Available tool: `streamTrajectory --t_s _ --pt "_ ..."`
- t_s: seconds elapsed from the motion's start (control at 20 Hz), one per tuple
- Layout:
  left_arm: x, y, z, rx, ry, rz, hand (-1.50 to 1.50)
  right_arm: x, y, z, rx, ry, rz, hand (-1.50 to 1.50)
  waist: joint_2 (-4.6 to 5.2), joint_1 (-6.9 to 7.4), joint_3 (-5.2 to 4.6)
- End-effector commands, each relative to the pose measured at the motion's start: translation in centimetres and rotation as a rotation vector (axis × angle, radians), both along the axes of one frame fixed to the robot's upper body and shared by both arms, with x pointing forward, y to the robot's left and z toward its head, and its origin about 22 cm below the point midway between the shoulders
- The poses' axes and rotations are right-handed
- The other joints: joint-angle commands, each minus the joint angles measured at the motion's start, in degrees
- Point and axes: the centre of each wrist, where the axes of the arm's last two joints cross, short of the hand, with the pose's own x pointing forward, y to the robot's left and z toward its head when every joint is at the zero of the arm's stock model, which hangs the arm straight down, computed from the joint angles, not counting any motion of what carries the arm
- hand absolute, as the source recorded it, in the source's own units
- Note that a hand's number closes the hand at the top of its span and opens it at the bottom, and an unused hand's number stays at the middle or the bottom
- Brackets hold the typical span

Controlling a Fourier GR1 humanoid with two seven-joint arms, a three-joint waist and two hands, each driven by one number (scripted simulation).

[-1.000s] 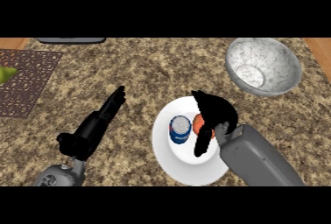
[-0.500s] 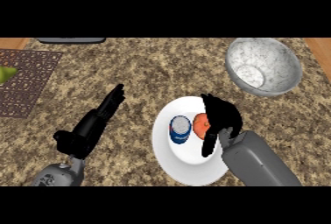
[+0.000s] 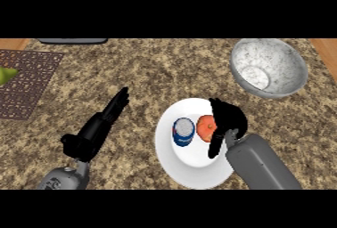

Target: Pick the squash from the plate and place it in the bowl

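Fingers of the right hand (image 3: 228, 118) curl beside the orange squash (image 3: 206, 128) on the white plate (image 3: 191, 167). Left hand (image 3: 99, 129) rests open at nine o'clock. Grey bowl (image 3: 287, 84) sits at one o'clock on the bench (image 3: 151, 71).

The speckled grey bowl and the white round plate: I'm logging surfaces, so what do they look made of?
The speckled grey bowl looks like glazed or enamelled stoneware: dark flecks and a pale sheen inside. The white round plate looks like smooth ceramic, plain and even; plastic can't be ruled out.
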Motion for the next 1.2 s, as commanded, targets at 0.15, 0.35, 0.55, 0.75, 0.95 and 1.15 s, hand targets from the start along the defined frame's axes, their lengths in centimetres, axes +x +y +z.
streamTrajectory --t_s 0.15,0.35,0.55,0.75,0.95,1.15 --pt "0.9 -0.9 0.0 0.009 0.000 0.000 0.00 0.9 1.1 -2.5 0.025 0.024 -0.001 -1.50 0.04 0.04 0.00" --pt "0.7 0.9 -0.1 -0.007 0.003 -0.002 0.00 0.6 0.1 -1.8 0.041 -0.113 0.075 1.50 0.02 0.00 0.00" --pt "0.9 -0.2 -0.6 -0.011 -0.014 0.009 0.00 1.2 1.6 -1.8 0.023 -0.152 0.068 1.50 0.01 -0.02 -0.01" --pt "0.2 0.2 -0.2 0.005 -0.005 -0.001 0.00 0.7 0.0 -1.8 0.028 -0.182 0.065 1.50 -0.04 -0.12 -0.01" --pt "0.7 1.0 -1.1 -0.006 -0.003 -0.006 0.00 1.5 1.2 -2.1 0.021 -0.202 0.220 1.50 0.08 0.01 -0.02" --pt "-0.6 0.7 -0.2 -0.003 0.003 -0.011 0.00 1.3 1.4 -0.6 0.037 -0.196 0.528 1.50 -0.07 0.78 0.01"
